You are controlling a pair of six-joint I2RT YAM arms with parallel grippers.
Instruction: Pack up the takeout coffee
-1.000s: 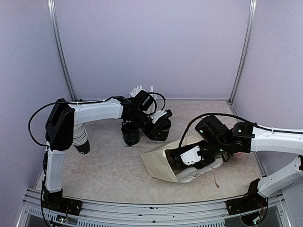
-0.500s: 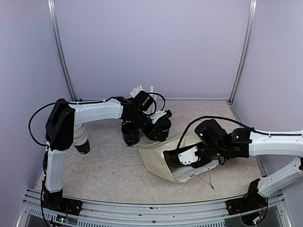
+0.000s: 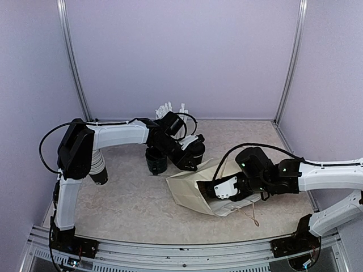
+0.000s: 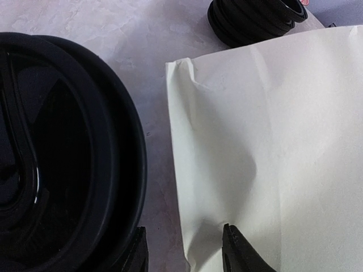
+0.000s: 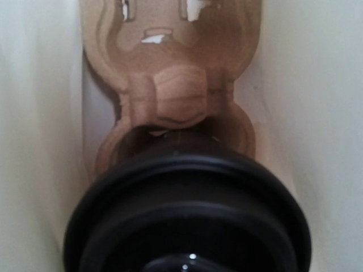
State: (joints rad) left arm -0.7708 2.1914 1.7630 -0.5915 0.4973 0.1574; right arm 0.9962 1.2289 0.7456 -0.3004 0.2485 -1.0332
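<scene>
A cream paper bag (image 3: 184, 192) lies on its side, mouth towards the right. My right gripper (image 3: 211, 190) reaches into that mouth, shut on a lidded black takeout cup (image 5: 187, 221); its fingers are hidden behind the lid. A brown cardboard cup carrier (image 5: 170, 90) lies deeper in the bag, just beyond the cup. My left gripper (image 4: 184, 256) is open, its fingertips (image 4: 238, 252) straddling the bag's (image 4: 272, 141) back edge. A second lidded cup (image 4: 57, 158) stands right beside it, also seen in the top view (image 3: 195, 151). A third black cup (image 3: 156, 160) stands to the left.
A black cup of white straws (image 3: 170, 109) stands at the back behind the left arm. A black ribbed round thing (image 4: 255, 17) lies beyond the bag in the left wrist view. The booth's walls close in the back and sides.
My right gripper and the bag have hardly moved. The left arm has barely moved.
</scene>
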